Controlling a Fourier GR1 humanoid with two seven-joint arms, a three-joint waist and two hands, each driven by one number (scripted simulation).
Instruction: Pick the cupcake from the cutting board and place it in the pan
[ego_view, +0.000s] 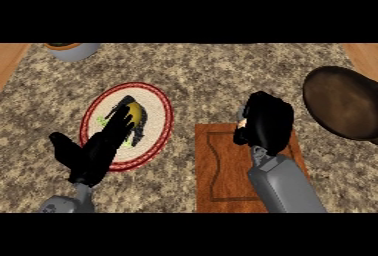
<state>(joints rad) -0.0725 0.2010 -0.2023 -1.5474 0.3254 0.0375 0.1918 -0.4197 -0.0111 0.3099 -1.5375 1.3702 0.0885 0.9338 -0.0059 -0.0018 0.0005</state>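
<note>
At the far left edge a strip of wooden floor or cabinet shows beside the speckled stone counter (192, 70), and near the top left corner sits one grey bowl (74, 50) with something orange-brown in it, cut off by the view's edge. Next comes one round plate (159, 107) with a red rim; on it is a printed black, yellow and green design, partly covered by my left hand (100, 150). That hand lies over the plate's lower half, its fingers (122, 117) straight and stretched out together, the thumb (63, 142) spread off to the left, holding nothing.

To the right of the plate, just beside it, lies one wooden cutting board (221, 170). My right hand (266, 122) is above its upper right corner, fingers curled round the cupcake (241, 119), of which only a small pale and orange sliver peeks out at the hand's left side.

Further right, near the board and apart from it, stands one dark round pan (343, 102), nothing lying in it, with no object between my hand and it. I can read no writing or labels anywhere.
</note>
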